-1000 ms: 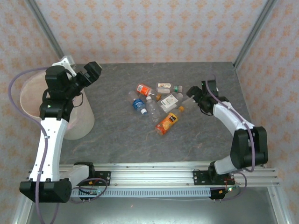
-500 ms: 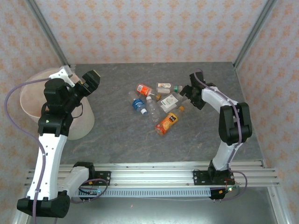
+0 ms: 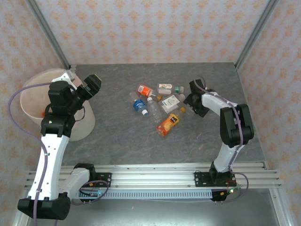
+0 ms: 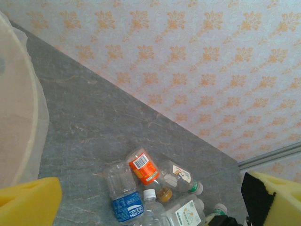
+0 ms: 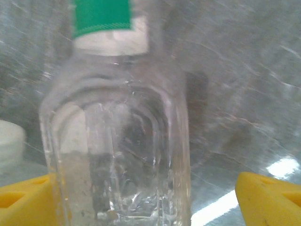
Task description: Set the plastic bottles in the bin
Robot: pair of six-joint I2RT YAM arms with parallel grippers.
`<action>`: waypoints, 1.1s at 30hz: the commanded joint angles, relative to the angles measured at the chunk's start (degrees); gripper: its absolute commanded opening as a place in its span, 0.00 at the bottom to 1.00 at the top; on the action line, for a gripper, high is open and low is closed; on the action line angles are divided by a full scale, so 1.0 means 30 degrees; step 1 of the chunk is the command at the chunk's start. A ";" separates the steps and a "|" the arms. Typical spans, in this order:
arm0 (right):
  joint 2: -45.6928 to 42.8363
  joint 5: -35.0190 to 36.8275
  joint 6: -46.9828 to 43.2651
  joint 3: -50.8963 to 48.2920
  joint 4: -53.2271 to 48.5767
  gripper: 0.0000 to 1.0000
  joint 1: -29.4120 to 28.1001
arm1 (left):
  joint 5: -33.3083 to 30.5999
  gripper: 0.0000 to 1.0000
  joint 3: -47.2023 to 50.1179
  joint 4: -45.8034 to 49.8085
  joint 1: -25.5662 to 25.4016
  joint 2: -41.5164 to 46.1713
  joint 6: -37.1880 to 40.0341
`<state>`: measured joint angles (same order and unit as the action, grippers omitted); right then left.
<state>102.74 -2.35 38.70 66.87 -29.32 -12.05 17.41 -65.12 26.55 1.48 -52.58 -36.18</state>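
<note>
Right gripper (image 3: 191, 100) has closed in on the green-capped bottle (image 5: 121, 141), jaws narrowing, not yet clamped, pickup starting; left gripper (image 3: 92, 83) gapes empty beside the bin (image 3: 29, 96).

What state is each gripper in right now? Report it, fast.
Left gripper: open, holding nothing.
Right gripper: open around the green-capped clear bottle, not gripping it yet.

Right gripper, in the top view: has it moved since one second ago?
Yes. The right gripper has shifted a little left, closer to the orange-labelled bottle, which has stayed in place; it now straddles a green-capped clear bottle.
</note>
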 commanded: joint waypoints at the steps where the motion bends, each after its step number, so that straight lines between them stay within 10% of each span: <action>1: -0.1022 0.0179 -0.0650 -0.1083 0.0033 0.90 0.0399 | -0.0856 1.00 0.0209 0.0374 -0.0082 0.0241 -0.0026; 24: -0.0830 -0.0989 -1.0682 -0.1406 0.1364 1.00 0.1352 | -0.1398 1.00 0.0635 0.0834 -0.0080 0.0491 -0.0128; 33: -0.0034 -0.1403 -1.1219 -0.0720 0.0572 0.79 0.1616 | -0.1584 1.00 0.0996 0.1071 -0.0080 0.0859 -0.0306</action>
<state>101.03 -5.50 6.35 62.87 -26.09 -7.07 15.70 -64.03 26.89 1.10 -50.96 -36.23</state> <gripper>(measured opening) 0.801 0.998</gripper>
